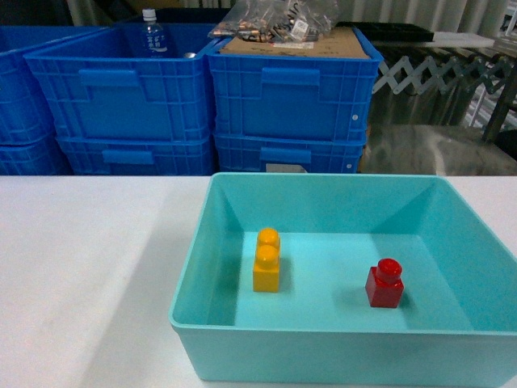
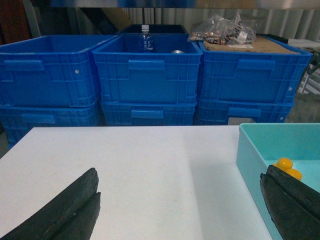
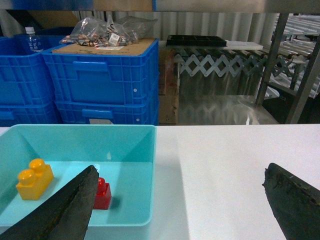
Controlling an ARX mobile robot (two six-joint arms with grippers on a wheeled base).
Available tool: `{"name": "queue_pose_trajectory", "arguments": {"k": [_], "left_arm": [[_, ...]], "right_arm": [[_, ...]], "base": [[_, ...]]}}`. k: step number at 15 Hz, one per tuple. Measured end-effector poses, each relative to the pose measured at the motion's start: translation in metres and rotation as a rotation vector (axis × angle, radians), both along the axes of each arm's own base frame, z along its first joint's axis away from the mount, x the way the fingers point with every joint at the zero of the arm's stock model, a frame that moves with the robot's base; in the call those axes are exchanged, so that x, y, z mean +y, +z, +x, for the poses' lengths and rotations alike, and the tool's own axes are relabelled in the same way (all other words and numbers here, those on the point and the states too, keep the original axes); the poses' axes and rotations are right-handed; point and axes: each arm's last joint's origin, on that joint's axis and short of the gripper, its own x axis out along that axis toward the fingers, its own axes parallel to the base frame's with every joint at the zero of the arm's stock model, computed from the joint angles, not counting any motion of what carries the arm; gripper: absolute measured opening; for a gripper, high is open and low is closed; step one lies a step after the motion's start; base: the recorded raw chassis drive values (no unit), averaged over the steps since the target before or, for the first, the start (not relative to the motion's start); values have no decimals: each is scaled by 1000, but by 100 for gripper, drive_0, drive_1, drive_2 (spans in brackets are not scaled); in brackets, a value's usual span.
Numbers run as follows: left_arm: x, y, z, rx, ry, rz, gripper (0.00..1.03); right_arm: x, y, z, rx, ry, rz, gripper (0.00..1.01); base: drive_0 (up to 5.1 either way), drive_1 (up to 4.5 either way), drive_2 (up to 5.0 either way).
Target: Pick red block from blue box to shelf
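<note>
Looking like nothing's grabbed yet: red block (image 1: 384,284) sits on the blue box (image 1: 323,347) floor, well apart from the yellow brick (image 1: 266,260). Right gripper (image 3: 180,210) and left gripper (image 2: 180,210) gape empty. Next, right drops in over it.

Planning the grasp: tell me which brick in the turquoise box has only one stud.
The red block, on the right of the blue box. The yellow-orange brick to its left is longer and has two studs.

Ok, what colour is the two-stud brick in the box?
Yellow-orange brick, clearest in the head view.
</note>
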Motion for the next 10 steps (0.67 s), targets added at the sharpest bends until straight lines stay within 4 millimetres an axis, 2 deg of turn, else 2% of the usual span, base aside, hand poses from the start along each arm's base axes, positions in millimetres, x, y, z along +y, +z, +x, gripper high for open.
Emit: {"name": "queue_pose_trajectory", "arguments": {"k": [10], "left_arm": [[0,0,0,0,0,0,98]], "right_arm": [[0,0,0,0,0,0,98]], "base": [[0,0,0]]}}
